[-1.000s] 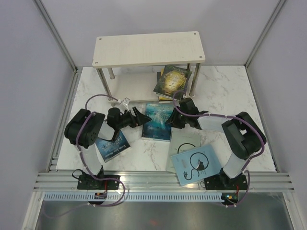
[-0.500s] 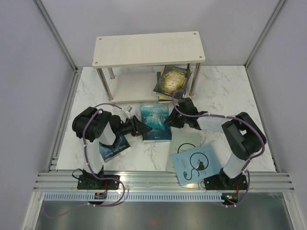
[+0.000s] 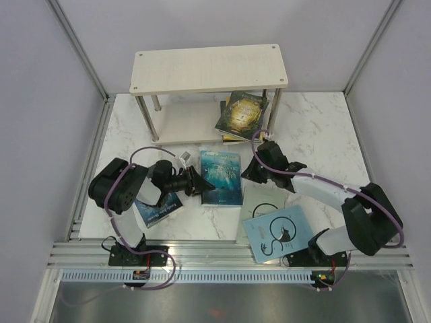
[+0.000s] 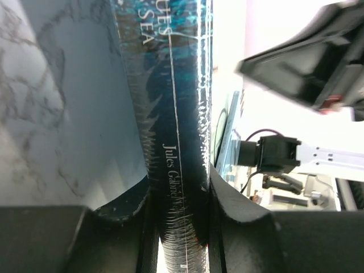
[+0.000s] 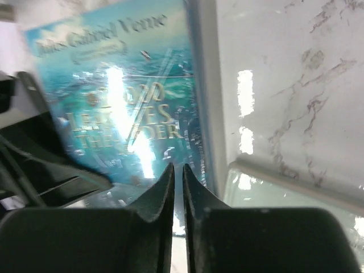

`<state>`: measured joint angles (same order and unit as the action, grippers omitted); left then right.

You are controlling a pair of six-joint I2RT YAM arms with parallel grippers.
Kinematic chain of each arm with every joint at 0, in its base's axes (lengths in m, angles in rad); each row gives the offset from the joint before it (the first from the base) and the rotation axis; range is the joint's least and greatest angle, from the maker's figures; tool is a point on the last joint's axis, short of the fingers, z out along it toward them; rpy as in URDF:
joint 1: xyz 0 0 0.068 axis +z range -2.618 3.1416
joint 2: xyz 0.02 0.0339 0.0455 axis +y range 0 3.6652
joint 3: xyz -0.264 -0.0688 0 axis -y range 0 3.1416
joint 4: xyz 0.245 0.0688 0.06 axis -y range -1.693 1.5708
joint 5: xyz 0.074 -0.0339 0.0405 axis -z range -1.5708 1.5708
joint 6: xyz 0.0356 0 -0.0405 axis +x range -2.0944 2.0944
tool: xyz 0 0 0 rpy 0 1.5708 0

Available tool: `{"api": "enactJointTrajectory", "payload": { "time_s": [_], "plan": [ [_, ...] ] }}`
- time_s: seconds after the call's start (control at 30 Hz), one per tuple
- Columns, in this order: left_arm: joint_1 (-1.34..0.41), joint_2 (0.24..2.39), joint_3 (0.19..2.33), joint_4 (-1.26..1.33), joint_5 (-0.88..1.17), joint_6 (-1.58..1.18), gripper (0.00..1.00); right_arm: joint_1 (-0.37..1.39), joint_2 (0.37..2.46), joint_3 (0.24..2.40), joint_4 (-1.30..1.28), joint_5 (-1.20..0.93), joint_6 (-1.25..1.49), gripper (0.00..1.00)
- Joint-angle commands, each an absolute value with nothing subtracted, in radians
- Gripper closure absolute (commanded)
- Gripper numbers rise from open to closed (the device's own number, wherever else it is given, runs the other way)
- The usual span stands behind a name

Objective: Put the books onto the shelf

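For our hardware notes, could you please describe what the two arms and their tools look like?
The left arm and right arm have black joint housings joined by pale grey links, with purple-grey cables looping along them. The left tool and right tool each have two black, wedge-shaped fingers.

Shows teal sea waves on the centre book (image 3: 222, 176), a black cat on the pale blue book (image 3: 276, 233), cream wood on the shelf (image 3: 209, 67), grey-veined white on the table (image 3: 316, 128).

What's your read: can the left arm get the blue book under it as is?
Probably not: the left fingers are clamped on the edge of the teal book, and the blue book lies partly under that arm, close to its base.
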<state>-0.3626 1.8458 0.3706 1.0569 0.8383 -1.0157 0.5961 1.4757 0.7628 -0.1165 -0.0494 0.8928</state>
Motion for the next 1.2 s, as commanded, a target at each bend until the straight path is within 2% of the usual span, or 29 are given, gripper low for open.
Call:
{"api": "enactJointTrajectory", "payload": {
  "time_s": [0.0,0.1,0.23,0.4,0.6,0.8,1.17],
  "plan": [
    [-0.385,1.757,0.359,0.901,0.824,-0.822,0.98,0.600,1.361,0.791,-0.153,-0.009,0.862,0.89],
    [-0.385,1.689,0.357,0.821,0.789,-0.793,0.98,0.606,1.336,0.854,-0.144,-0.040,0.830,1.00],
    [-0.385,1.606,0.347,0.738,0.727,-0.764,0.98,0.633,1.393,1.027,-0.146,-0.055,0.784,1.00],
    [-0.385,1.552,0.316,0.689,0.693,-0.742,0.98,0.646,1.597,1.279,-0.192,-0.045,0.764,1.00],
    [-0.385,1.526,0.262,0.713,0.686,-0.749,0.98,0.658,1.793,1.462,-0.204,0.083,0.821,1.00],
    [-0.383,1.537,0.239,0.762,0.696,-0.752,0.98,0.673,1.930,1.541,-0.083,0.104,0.911,1.00],
    [-0.383,1.592,0.221,0.853,0.721,-0.775,0.98,0.752,2.065,1.651,-0.011,0.346,0.968,1.00]
  ]
}}
